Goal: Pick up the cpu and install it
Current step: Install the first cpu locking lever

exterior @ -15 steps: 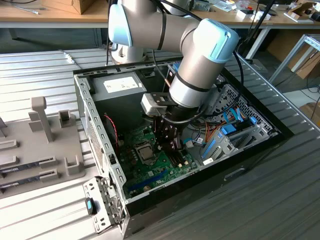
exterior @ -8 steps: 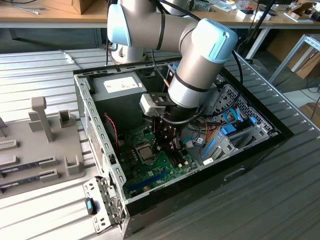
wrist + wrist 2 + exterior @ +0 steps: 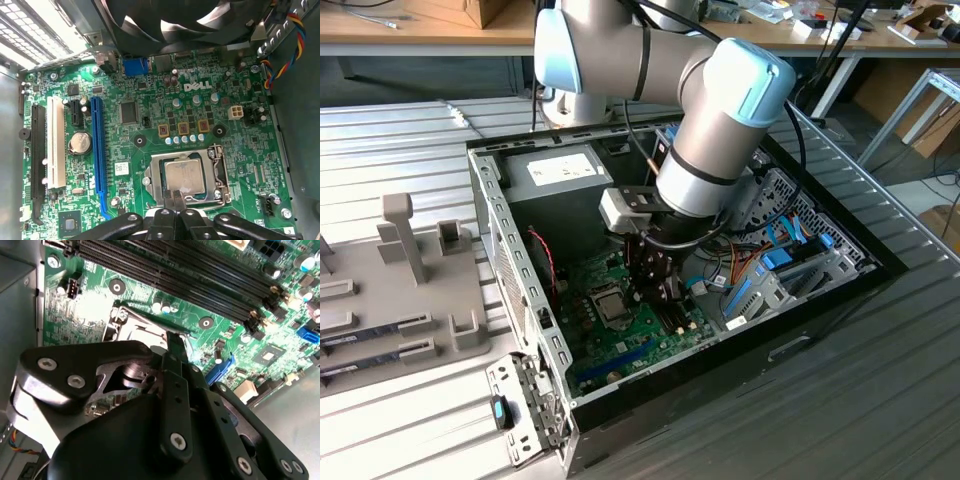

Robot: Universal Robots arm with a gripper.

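Observation:
The cpu, a silvery square chip, lies flat in its socket on the green motherboard, with the metal socket frame around it. In the first wrist view my gripper hovers at the socket's edge with its two dark fingers pressed together and nothing between them. One finger reaches over the socket in the second wrist view. In the exterior view the gripper hangs inside the open computer case, just to the exterior view's right of the cpu.
A grey power-supply box sits at the case's back. Drive bays and coloured cables crowd the exterior view's right. A black fan, a blue slot and memory slots surround the socket. A grey fixture tray lies outside.

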